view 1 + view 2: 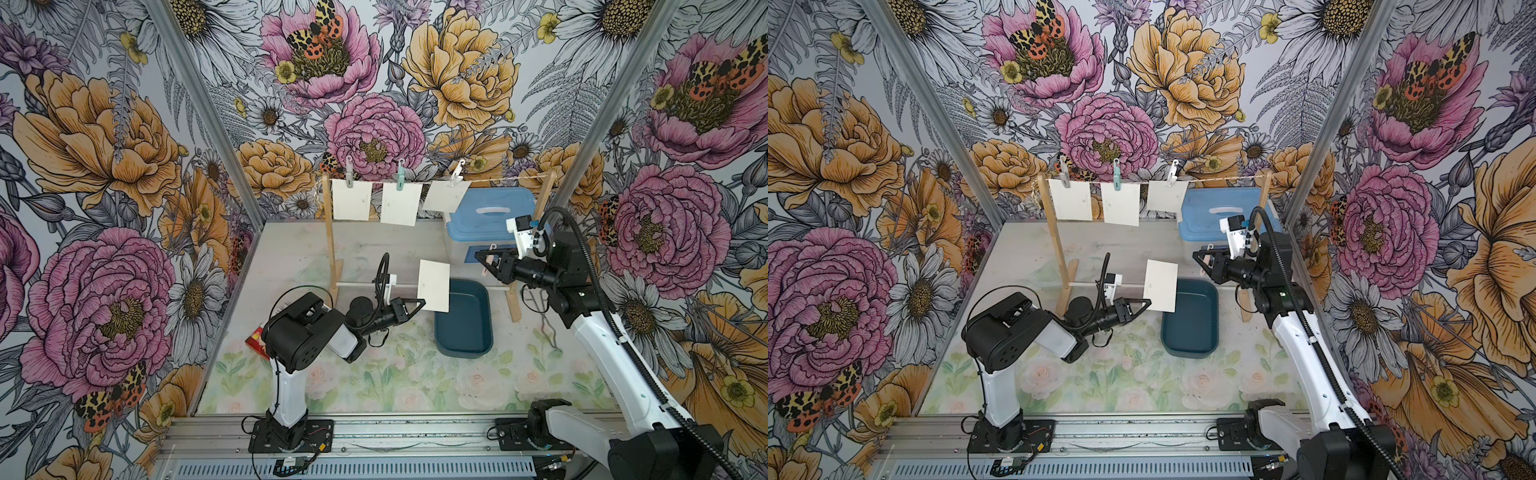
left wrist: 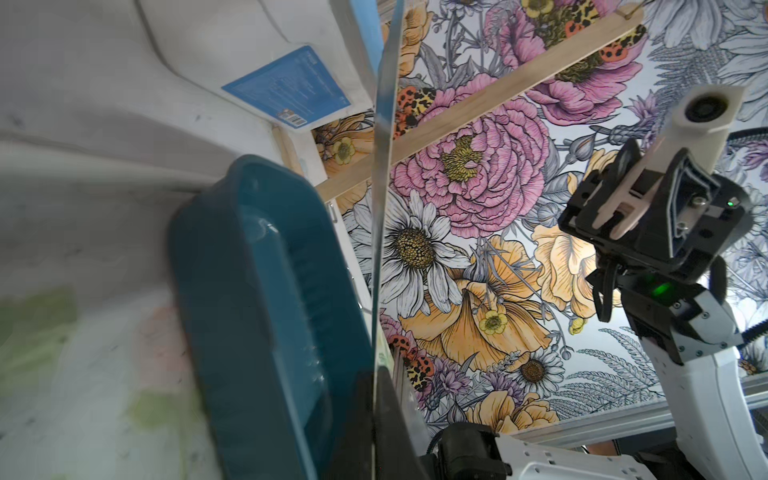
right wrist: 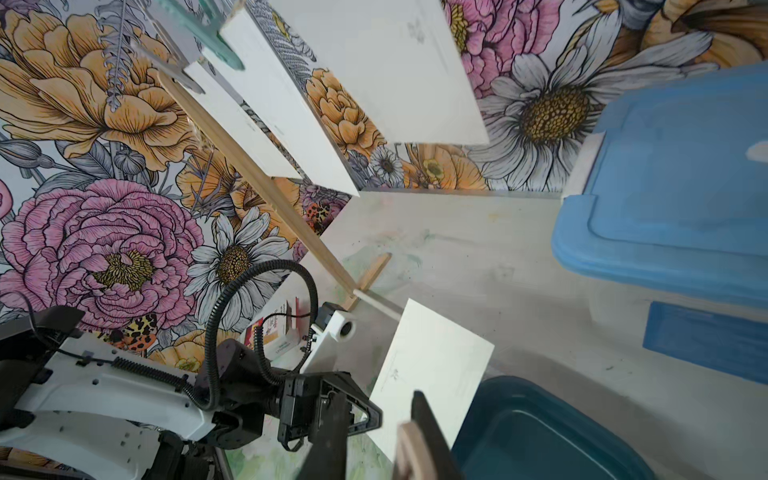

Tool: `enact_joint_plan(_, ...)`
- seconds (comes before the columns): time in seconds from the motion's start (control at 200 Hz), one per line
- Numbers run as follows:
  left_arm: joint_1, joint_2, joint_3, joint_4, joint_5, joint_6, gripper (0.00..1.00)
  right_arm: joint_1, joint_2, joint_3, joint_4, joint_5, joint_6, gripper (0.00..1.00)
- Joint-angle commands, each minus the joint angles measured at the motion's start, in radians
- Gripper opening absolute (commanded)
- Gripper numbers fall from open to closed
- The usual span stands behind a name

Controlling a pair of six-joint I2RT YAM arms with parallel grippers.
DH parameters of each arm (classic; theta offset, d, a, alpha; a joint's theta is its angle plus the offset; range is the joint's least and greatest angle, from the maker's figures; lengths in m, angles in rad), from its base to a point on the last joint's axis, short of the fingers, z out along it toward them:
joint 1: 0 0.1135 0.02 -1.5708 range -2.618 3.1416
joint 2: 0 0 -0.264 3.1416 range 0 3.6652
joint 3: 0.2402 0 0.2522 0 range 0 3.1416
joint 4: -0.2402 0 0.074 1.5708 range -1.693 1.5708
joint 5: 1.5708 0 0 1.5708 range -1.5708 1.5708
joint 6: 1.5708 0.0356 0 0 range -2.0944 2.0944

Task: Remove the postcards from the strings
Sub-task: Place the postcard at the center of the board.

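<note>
Progress: 1 of 4 removed. The left claw (image 1: 420, 303) is pressed together on a corner of the freed postcard (image 1: 434, 286), held in the air at the teal tray (image 1: 461, 353). Judged not yet deposited. The right claw (image 1: 483, 259) pinches a loose peg (image 2: 619, 199). Remaining: 3 postcards (image 1: 352, 199) (image 1: 400, 204) (image 1: 445, 196) hang pegged on the string (image 1: 490, 181).

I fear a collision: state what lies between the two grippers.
A postcard, pinched in the left gripper, stands between it and the right gripper, which holds a peg, by the teal tray; both top views show it.
</note>
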Motion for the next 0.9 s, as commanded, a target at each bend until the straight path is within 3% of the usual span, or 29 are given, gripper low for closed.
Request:
enact_joint_plan(0.0, 0.023, -0.036, -0.082, 0.063, -0.041, 0.03, 0.0, 0.024, -0.015, -0.051, 0.05, 0.055, 0.002, 0.15)
enact_joint_plan(0.49, 0.075, -0.031, -0.289, 0.062, -0.132, -0.029, 0.0, 0.08, 0.102, -0.226, 0.22, 0.131, 0.067, 0.15)
enact_joint_plan(0.611, 0.082, -0.032, -0.319, 0.064, -0.157, -0.03, 0.09, 0.093, 0.129, -0.243, 0.258, 0.15, 0.078, 0.15)
enact_joint_plan(0.676, 0.082, -0.035, -0.331, 0.062, -0.175, -0.029, 0.23, 0.1, 0.145, -0.244, 0.258, 0.169, 0.076, 0.15)
enact_joint_plan(0.896, 0.078, -0.034, -0.335, 0.062, -0.209, -0.028, 0.39, 0.125, 0.211, -0.261, 0.287, 0.208, 0.075, 0.16)
